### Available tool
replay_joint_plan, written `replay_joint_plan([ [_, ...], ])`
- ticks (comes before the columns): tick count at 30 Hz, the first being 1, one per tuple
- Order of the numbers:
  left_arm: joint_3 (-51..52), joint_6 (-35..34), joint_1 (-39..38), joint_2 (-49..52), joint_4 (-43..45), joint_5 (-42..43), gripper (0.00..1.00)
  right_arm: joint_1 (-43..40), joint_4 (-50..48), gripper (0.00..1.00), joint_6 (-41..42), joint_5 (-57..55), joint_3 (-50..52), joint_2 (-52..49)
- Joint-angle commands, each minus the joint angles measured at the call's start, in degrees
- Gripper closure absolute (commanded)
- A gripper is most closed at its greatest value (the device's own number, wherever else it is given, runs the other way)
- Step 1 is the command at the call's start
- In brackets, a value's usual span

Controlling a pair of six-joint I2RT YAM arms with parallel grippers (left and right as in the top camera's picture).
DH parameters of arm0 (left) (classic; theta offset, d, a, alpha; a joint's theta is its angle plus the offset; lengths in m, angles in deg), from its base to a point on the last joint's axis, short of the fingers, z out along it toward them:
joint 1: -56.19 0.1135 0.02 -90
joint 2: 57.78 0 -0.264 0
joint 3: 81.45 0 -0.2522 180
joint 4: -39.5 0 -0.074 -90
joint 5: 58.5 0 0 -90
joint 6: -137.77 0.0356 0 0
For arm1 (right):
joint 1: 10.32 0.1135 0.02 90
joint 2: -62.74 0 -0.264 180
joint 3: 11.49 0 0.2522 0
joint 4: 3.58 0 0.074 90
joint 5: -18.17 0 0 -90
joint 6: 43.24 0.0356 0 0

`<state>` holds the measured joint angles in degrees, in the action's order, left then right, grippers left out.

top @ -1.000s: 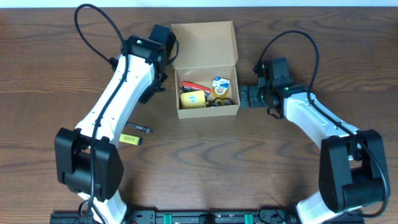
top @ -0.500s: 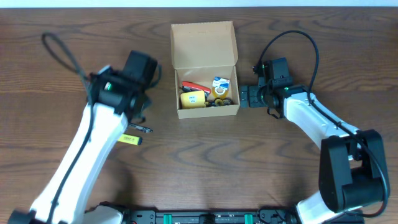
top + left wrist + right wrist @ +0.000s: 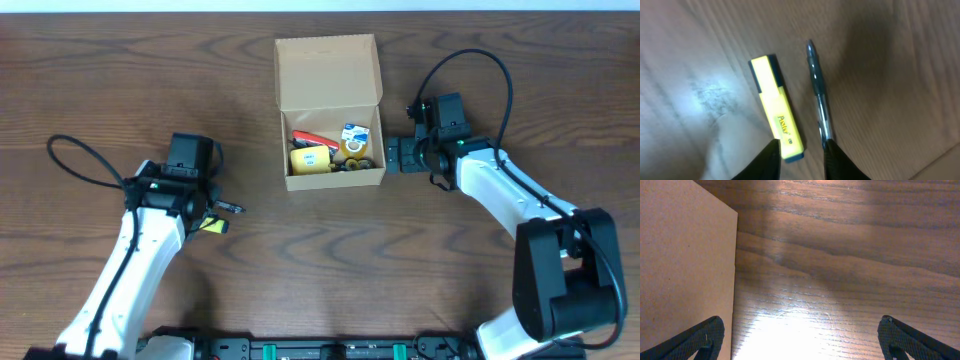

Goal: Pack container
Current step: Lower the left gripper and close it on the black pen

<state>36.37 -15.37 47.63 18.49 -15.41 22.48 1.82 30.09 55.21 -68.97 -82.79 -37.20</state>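
Observation:
The container [image 3: 335,181], a tan cardboard box with its flap lid [image 3: 328,68] standing open, sits at the table's middle back. Inside lie a yellow item [image 3: 310,158], a tape roll [image 3: 352,147] and a red tool [image 3: 305,138]. A yellow highlighter [image 3: 777,107] and a dark pen [image 3: 819,100] lie side by side on the table at the left. My left gripper [image 3: 802,152] hovers open just over them, the highlighter's near end below its fingertips. My right gripper [image 3: 802,335] stands wide open and empty beside the container's right wall [image 3: 685,265].
In the overhead view the highlighter [image 3: 210,224] and pen [image 3: 227,208] lie left of the box, under my left gripper [image 3: 203,212]. My right gripper [image 3: 396,156] sits close to the box's right side. Bare wood surrounds the box.
My left arm has swung away from the box's left side, down to the front left over the highlighter and pen, and its jaws have parted. The right arm has not moved.

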Motion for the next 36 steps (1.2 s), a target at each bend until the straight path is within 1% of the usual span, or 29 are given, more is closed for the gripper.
replay_joint_plan([
  [1, 1.2, -3.0, 0.7, 3.8, 4.0, 3.1, 0.46, -0.2, 0.0, 0.01, -0.8, 0.0, 0.1, -0.5],
  [3, 1.2, -4.8, 0.7, 6.8, 7.0, 4.1, 0.39, -0.2, 0.0, 0.01, -0.8, 0.0, 0.1, -0.5],
  [4, 1.2, -5.9, 0.7, 8.0, 8.4, 4.5, 0.38, -0.2, 0.0, 0.01, -0.8, 0.0, 0.1, -0.5],
  [7, 1.2, -10.4, 0.7, 11.1, 11.5, 4.6, 0.38, -0.2, 0.0, 0.01, -0.8, 0.0, 0.1, -0.5],
  [12, 1.2, -19.7, 0.7, 14.0, 11.8, 4.6, 0.41, -0.2, 0.0, 0.01, -0.8, 0.0, 0.1, -0.5],
  [16, 1.2, -23.3, 0.7, 16.2, 12.2, 4.5, 0.4, -0.2, 0.0, 0.01, -0.8, 0.0, 0.1, -0.5],
  [19, 1.2, -24.1, 0.7, 17.4, 13.2, 4.6, 0.42, -0.2, 0.0, 0.01, -0.8, 0.0, 0.1, -0.5],
  [22, 1.2, -25.7, 0.7, 18.8, 13.4, 4.6, 0.49, -0.2, 0.0, 0.01, -0.8, 0.0, 0.1, -0.5],
  [26, 1.2, -25.8, 0.7, 19.6, 13.4, 4.5, 0.52, -0.2, 0.0, 0.01, -0.8, 0.0, 0.1, -0.5],
  [30, 1.2, -25.8, 0.8, 19.6, 13.3, 4.6, 0.63, -0.2, 0.0, 0.01, -0.8, 0.0, 0.1, -0.5],
  [31, 1.2, -25.8, 0.8, 19.6, 13.3, 4.7, 0.64, -0.2, 0.0, 0.01, -0.8, 0.0, 0.1, -0.5],
  [36, 1.2, -25.8, 1.2, 19.7, 12.9, 6.1, 0.66, -0.2, 0.0, 0.01, -0.8, 0.0, 0.1, -0.5],
])
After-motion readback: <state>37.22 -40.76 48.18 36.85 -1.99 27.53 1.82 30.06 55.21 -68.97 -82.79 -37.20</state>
